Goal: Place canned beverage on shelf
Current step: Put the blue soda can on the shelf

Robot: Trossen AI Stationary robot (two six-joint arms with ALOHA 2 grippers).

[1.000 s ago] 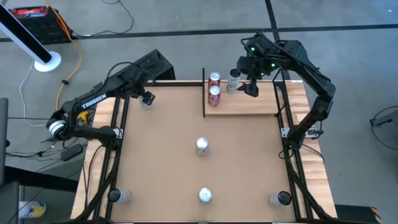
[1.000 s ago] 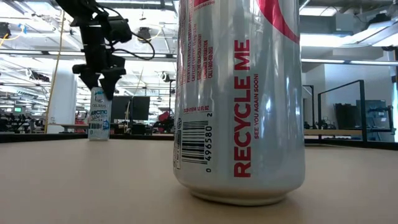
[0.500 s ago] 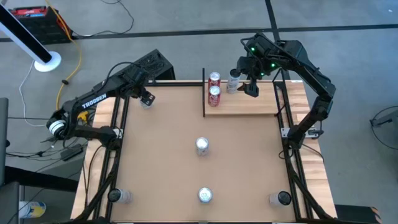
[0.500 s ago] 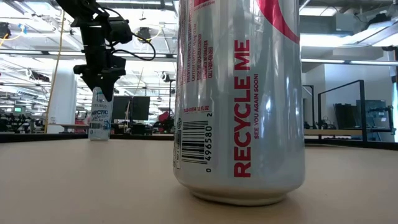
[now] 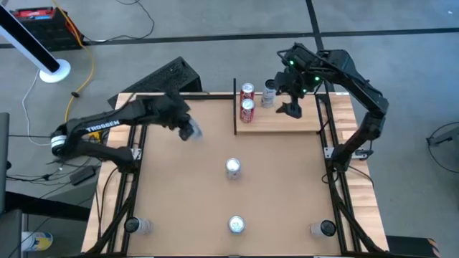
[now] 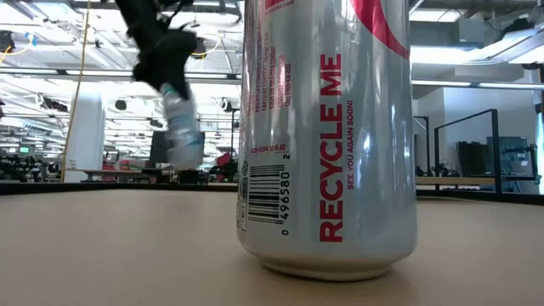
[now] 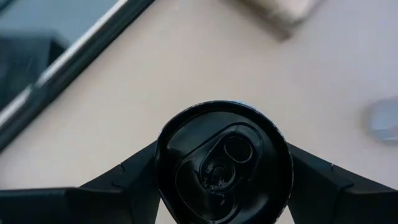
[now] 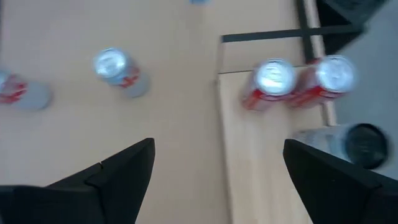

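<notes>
Hanging clear of the counter (image 5: pixel 165 186), a pale can (image 5: pixel 188 130) with a black top sits clamped between the jaws of the left gripper (image 5: pixel 188 129), out over the counter's left half, well short of the shelf (image 5: pixel 287 120). The left wrist view looks straight down on that can's black lid (image 7: pixel 222 163), a dark finger pressed against each side of it. In the low view it shows tilted and blurred in the air (image 6: pixel 180 127) under the gripper (image 6: pixel 170 64). The shelf lies at the counter's far edge, right of centre, with its black bar (image 5: pixel 235 106) standing along the short edge that faces the carried can. Three cans already stand on it, crowded at the bar end: two red ones (image 5: pixel 247 109) one behind the other just beside the bar, and a silver can (image 5: pixel 269 93) with a black lid next to the rear one. The rest of the board, toward the right, is bare. The right gripper (image 5: pixel 290 109) hovers over the shelf just right of the silver can, jaws spread wide and holding nothing. Between the carried can and the shelf the counter is bare apart from the bar. Nearer the front a silver can (image 5: pixel 233 168) stands at mid-counter, another (image 5: pixel 237 225) near the front edge, which fills the low view (image 6: pixel 327 136) with "RECYCLE ME" on its side, and one more at each front corner, left (image 5: pixel 136 226) and right (image 5: pixel 321 228).
</notes>
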